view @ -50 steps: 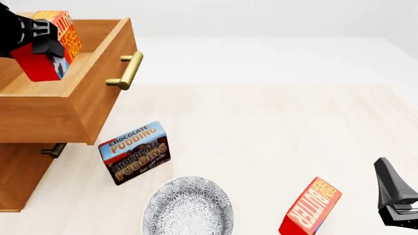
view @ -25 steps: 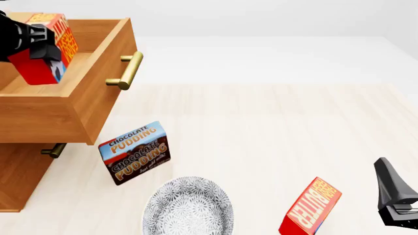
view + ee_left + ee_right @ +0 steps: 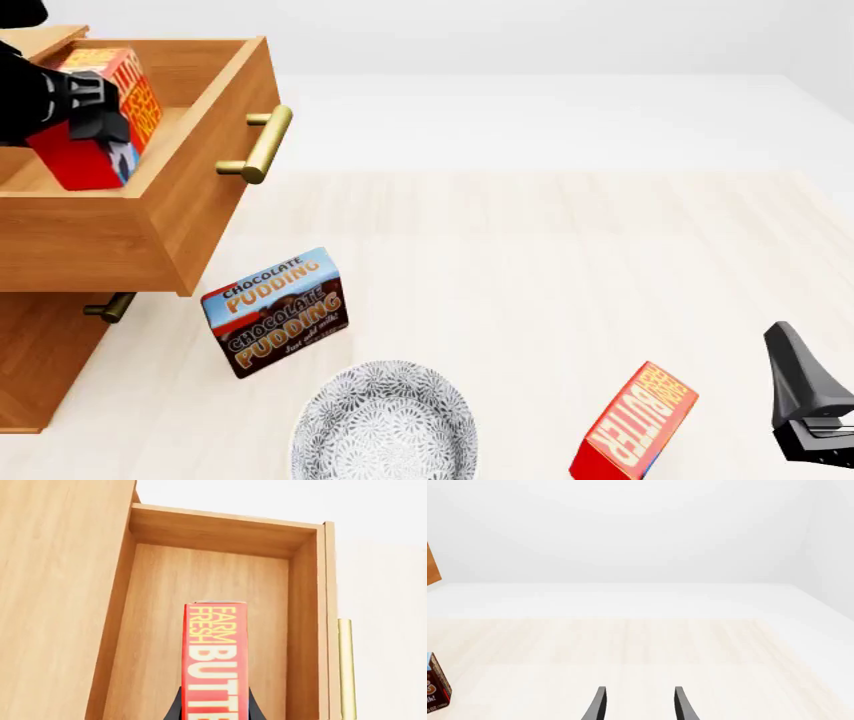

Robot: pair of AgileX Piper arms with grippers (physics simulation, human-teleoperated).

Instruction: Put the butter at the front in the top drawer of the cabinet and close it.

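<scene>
Small red-and-orange butter carton [image 3: 100, 115] clamped in black left gripper [image 3: 83, 105], upper left, long axis tilted, inside open light-brown wooden top drawer [image 3: 200, 190]. Carton's lower end cut off by picture edge in wrist view. Black right gripper [image 3: 638, 705] parted, empty, cut off lower right.

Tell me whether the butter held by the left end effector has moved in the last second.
Yes. The butter dipped slightly lower into the top drawer, measured against the drawer's rim.

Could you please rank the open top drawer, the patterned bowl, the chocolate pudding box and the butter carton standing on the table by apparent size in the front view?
1. top drawer, though cut off by the picture edge
2. patterned bowl, also cut off
3. chocolate pudding box
4. butter carton, partly cut off, so third and fourth are unsure
</scene>
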